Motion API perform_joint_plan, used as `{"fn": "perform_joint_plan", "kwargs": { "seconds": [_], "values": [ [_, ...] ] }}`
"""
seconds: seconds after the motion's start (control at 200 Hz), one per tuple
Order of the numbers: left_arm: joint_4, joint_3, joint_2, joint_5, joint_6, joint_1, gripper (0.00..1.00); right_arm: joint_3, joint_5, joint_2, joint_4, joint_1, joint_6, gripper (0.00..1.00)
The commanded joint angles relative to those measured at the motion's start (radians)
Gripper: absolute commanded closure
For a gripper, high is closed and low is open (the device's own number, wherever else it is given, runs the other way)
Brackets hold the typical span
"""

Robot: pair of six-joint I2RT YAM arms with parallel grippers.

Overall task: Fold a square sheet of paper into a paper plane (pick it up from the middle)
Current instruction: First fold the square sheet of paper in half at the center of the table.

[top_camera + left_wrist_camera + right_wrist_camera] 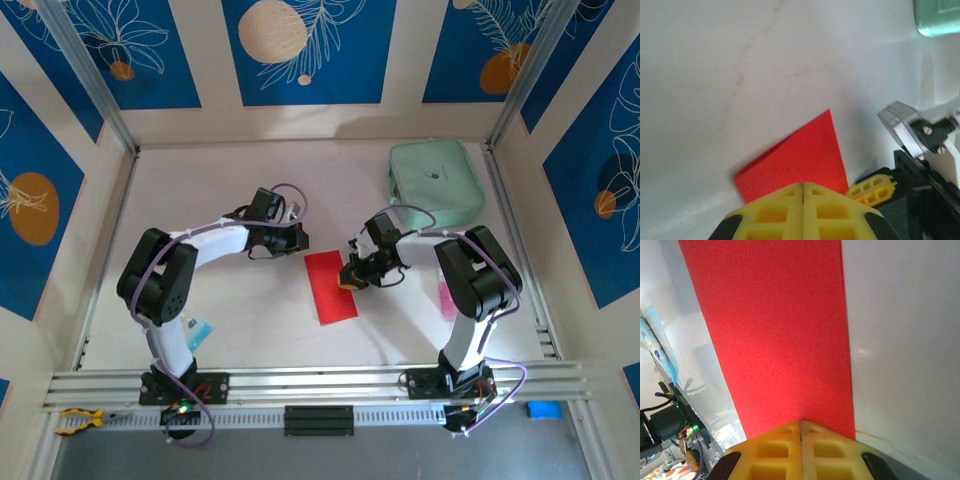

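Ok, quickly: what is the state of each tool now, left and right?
Left tool: closed, tips in the air near the red paper; a grip cannot be told.
Right tool: closed, tips at the same paper; a grip cannot be told.

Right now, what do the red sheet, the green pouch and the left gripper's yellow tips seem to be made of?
Red sheet: thin matte paper, judging by its sharp straight edges and lack of shine.
Mint-green pouch: probably soft fabric or faux leather, smooth, with rounded corners.
Left gripper: yellow tips look like matte moulded plastic, with square lattice holes.
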Motion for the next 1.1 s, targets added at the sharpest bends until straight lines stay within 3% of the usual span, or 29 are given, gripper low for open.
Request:
{"fn": "perform_joint_plan", "kwargs": {
  "seconds": [0.0, 0.21, 0.545, 1.095],
  "values": [
    [0.025, -0.043, -0.011, 0.055, -0.030, -0.045, 1.00, -0.036, 0.061, 0.002, -0.085, -0.005, -0.007, 1.00],
    [0.112, -0.108, 0.037, 0.087, -0.065, -0.069, 1.00, -0.034, 0.067, 0.006, -0.086, -0.003, -0.006, 1.00],
    [0.069, -0.168, 0.089, -0.003, 0.008, -0.067, 1.00, -0.048, 0.077, -0.011, -0.085, 0.001, 0.000, 1.00],
    [0.129, -0.161, -0.105, 0.101, -0.065, -0.115, 1.00, -0.050, 0.084, -0.015, -0.085, -0.001, 0.002, 1.00]
  ]
}}
